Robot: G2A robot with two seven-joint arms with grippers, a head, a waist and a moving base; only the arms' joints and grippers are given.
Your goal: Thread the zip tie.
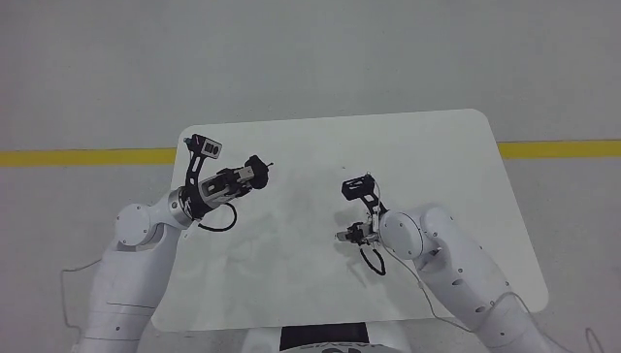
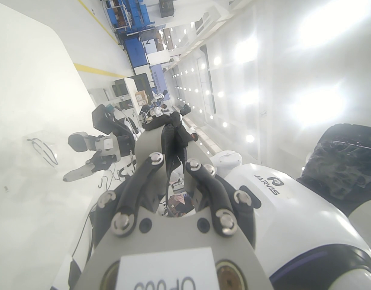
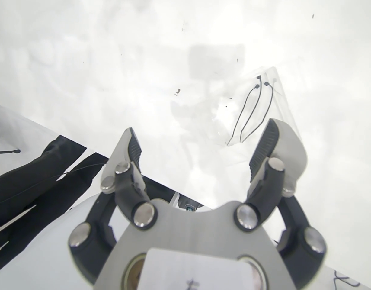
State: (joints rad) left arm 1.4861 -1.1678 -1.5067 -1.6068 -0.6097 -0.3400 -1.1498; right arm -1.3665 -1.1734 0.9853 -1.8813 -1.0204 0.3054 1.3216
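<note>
**Zip ties (image 3: 253, 108): location and claw status**

1. Location. Three thin black ties lie side by side in a clear bag (image 3: 279, 91), flat on the white table (image 1: 437, 159). Their heads point away from my right claw and their tails point towards it. My left wrist view shows the same ties (image 2: 42, 150) on the table surface, just beyond that claw's fingertips.

2. Right claw (image 3: 201, 126). The fingers are spread wide and hold nothing. I see the claw low over the table (image 1: 342, 238), near the ties and not touching them. From my left wrist it appears side-on (image 2: 71, 159), both fingers parted.

3. Left claw (image 2: 169, 131). The pads are pressed together. It hangs above the table's left part (image 1: 260, 172), apart from the ties. A thin dark strip (image 1: 271, 166) projects from its tip. I cannot tell what the strip is.
</note>
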